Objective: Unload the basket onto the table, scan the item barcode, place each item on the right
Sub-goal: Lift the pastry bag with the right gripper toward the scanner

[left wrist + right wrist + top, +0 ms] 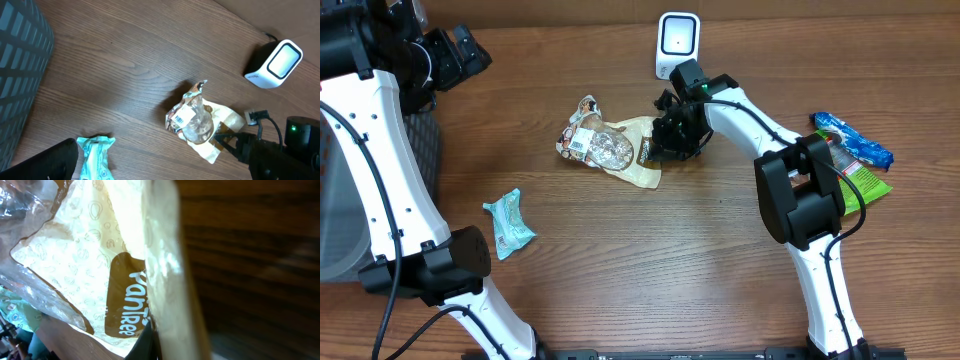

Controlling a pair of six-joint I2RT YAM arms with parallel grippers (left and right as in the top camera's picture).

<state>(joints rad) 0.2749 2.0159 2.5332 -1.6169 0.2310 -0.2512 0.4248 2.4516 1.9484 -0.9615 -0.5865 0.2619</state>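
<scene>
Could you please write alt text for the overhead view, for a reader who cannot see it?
The right gripper is shut on the edge of a snack bag mid-table, just below a white scanner. A teal packet lies lower left; a blue packet and a green packet lie far right.

Overhead view looks straight down on whole wooden surface, left wrist view high, oblique, wide over snack bag and scanner, right wrist view very close against same bag, all views share it
</scene>
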